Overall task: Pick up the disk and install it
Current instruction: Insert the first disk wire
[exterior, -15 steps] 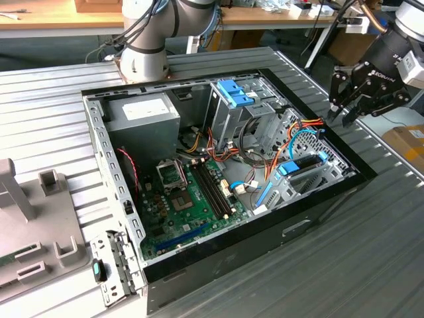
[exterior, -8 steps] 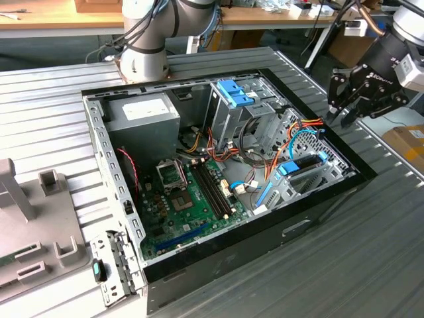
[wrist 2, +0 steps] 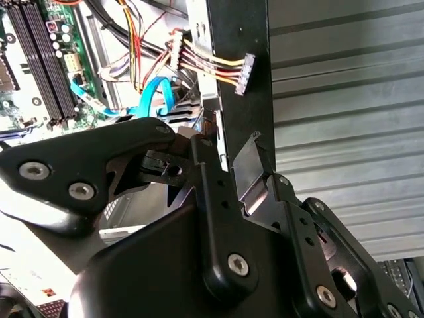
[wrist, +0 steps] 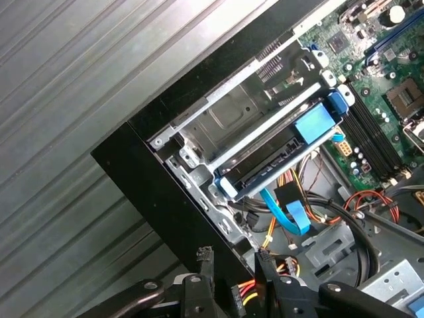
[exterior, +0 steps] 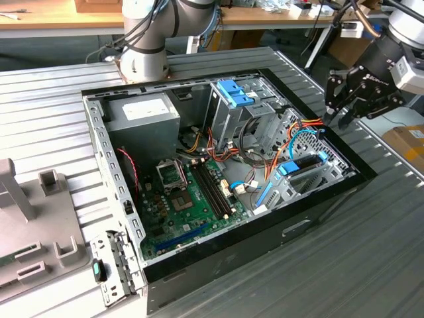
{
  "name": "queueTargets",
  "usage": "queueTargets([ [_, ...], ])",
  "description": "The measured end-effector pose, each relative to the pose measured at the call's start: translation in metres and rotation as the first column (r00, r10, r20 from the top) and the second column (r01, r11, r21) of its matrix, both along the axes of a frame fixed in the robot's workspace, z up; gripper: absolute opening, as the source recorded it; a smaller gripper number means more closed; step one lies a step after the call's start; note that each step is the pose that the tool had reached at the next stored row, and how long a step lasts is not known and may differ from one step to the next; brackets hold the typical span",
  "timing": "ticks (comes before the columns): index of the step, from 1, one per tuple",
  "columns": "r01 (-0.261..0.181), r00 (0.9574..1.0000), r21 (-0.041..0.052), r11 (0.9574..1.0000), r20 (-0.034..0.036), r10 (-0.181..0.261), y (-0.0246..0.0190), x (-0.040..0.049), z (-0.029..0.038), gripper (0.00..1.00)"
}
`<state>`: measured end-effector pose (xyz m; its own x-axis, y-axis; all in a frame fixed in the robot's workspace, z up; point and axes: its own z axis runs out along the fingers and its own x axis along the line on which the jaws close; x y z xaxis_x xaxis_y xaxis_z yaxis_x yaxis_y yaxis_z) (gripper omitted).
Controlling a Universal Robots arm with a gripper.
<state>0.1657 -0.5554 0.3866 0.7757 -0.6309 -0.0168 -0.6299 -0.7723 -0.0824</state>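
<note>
At about four o'clock of the open computer case (exterior: 311,215) in the exterior view, the disk (exterior: 303,163) is seen seated in a low metal bay (exterior: 311,182), just inside the case's black wall. Its dark body is framed by a light blue bracket, and in the first wrist view the disk (wrist: 275,158) is shown standing on its edge in that bay, with the bracket's broad blue tab turned toward the motherboard (wrist: 381,79). A blue data cable (wrist: 286,215) is seen hanging just beside the disk's near end, among orange, red and yellow wires (wrist: 285,268).

The hand (exterior: 339,114) is held in the air at roughly two o'clock from the disk in the exterior view, over the case's rim and apart from the disk. In both wrist views the hand (wrist 2: 227,149) (wrist: 233,260) is shown released: the fingers (wrist 2: 202,165) are spread, nothing is gripped between them, and the case's black wall is seen through the gap.

Within the case, the motherboard (exterior: 189,199) is laid across the floor toward seven o'clock, a grey power-supply box (exterior: 142,114) is set at eleven o'clock, and a tall cage (exterior: 232,109) with a blue latch is stood near twelve. The case is rested on a ribbed grey counter (exterior: 344,278), and the arm (exterior: 142,46) is mounted beyond it at eleven o'clock.
</note>
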Motion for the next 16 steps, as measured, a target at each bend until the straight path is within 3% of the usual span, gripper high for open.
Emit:
queueTargets([
  [5,-0.009,1.0,-0.0043,1.0,0.0009,0.009,0.0081,-0.0001,-0.0081,0.38],
  [9,-0.009,1.0,-0.0047,0.9999,0.0009,0.009,0.0102,-0.0001,-0.0082,0.38],
  [16,-0.009,1.0,-0.0048,0.9999,0.0009,0.009,0.0105,0.0013,-0.0082,0.38],
])
